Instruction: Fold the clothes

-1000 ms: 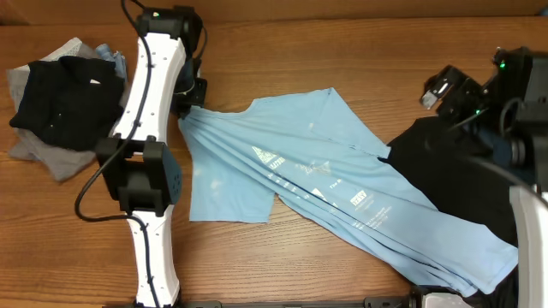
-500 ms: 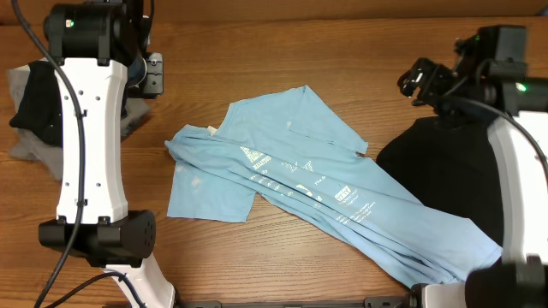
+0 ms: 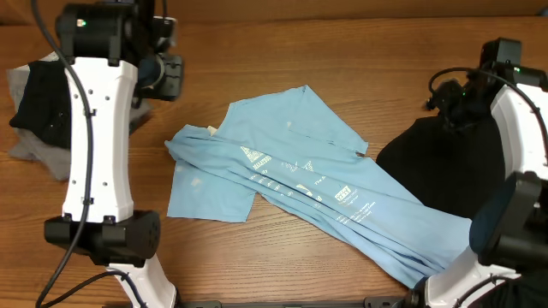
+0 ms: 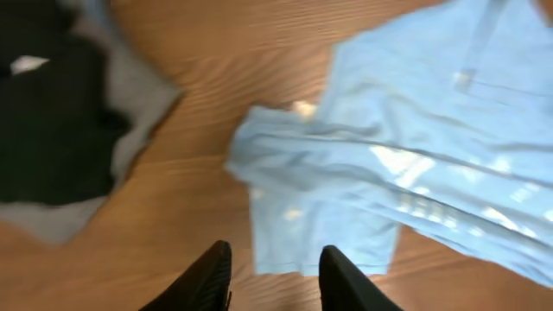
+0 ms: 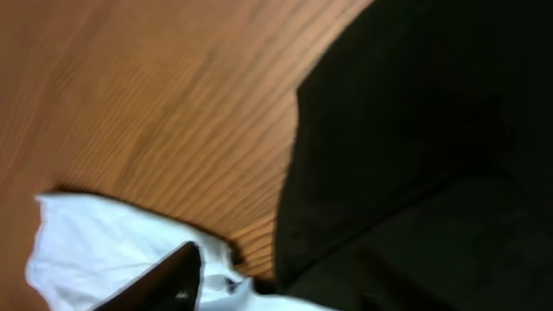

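At nine o'clock overhead, the left arm (image 3: 96, 145) is a long white plastic shell between bulky black joints, with a thin black cable (image 3: 80, 145) along it. The right arm (image 3: 524, 120), at three o'clock, matches. The left gripper (image 4: 275, 255) has glossy black tapered fingers (image 4: 210, 278).

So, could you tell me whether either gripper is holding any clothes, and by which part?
The left gripper is open and holds nothing. The right gripper hangs at the edge of the black garment; it holds nothing yet.
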Robot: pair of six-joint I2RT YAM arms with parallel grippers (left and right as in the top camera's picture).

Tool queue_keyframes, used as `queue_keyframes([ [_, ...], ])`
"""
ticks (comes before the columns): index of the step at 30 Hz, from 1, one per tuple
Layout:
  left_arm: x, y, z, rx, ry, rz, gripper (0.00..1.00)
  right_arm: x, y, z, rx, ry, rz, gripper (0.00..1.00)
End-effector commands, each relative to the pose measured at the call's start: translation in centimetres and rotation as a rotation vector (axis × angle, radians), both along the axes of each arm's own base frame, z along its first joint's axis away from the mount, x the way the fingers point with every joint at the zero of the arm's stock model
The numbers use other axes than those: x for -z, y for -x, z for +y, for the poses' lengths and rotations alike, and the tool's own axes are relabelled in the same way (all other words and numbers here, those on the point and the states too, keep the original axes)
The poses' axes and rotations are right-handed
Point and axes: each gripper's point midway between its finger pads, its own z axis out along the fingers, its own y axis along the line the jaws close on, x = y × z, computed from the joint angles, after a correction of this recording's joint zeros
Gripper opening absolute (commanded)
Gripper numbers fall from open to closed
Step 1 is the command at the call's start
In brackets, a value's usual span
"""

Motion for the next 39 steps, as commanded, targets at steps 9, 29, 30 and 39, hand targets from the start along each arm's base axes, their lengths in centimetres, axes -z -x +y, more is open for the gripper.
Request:
queue_keyframes([
  [9, 0.1, 0.1, -7.1, 0.225, 0.076, -0.025, 0.47, 7.3, 4.8, 1.7, 0.057, -0.070, 0.213, 0.15],
  [29, 1.1, -0.1, -7.6, 0.235, 0.073, 0.002, 0.50, 11.2, 7.3, -17.4, 0.569, 0.125, -0.012, 0.09],
  [30, 1.1, -0.1, -7.6, 0.235, 0.073, 0.002, 0.52, 10.9, 6.9, -18.0, 0.537, 0.113, -0.055, 0.09],
  [39, 1.1, 0.0, -7.4, 0.232, 0.064, 0.008, 0.58, 2.5, 2.2, -18.1, 0.304, -0.036, -0.388, 0.49],
])
